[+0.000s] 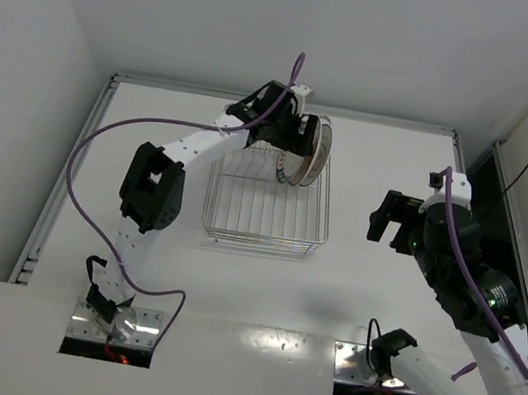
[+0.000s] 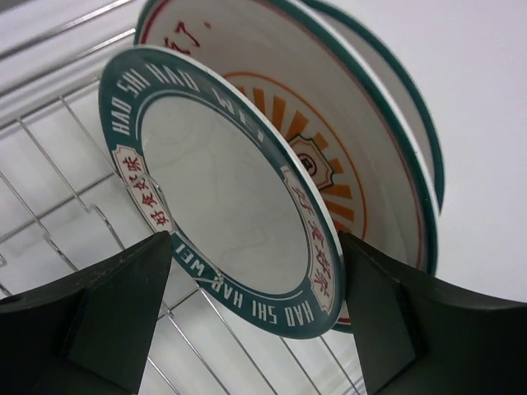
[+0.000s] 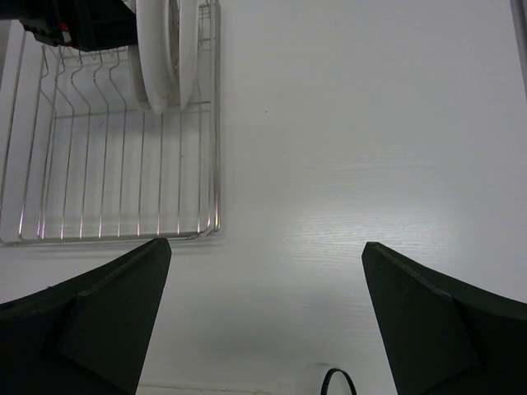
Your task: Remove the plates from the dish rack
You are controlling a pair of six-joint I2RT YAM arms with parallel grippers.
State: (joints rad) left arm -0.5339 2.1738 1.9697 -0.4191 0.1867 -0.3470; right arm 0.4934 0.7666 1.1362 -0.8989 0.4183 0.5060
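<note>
The chrome wire dish rack (image 1: pixel 259 241) sits at the table's middle back. Three plates (image 1: pixel 312 153) stand upright at its far right end. In the left wrist view the teal-rimmed plate (image 2: pixel 222 189) is nearest, the orange sunburst plate (image 2: pixel 333 164) is behind it, and only the rim of the third plate (image 2: pixel 416 132) shows. My left gripper (image 1: pixel 297 140) is open, its fingers (image 2: pixel 123 317) either side of the teal-rimmed plate's lower edge. My right gripper (image 1: pixel 390 219) is open and empty, over bare table right of the rack (image 3: pixel 107 164).
The rack's left part holds only upright wire dividers (image 3: pixel 90 74). White walls stand close behind and beside the table. A raised rail runs along the table's right edge (image 1: pixel 474 182). The plates and my left gripper show at the top left of the right wrist view (image 3: pixel 165 49).
</note>
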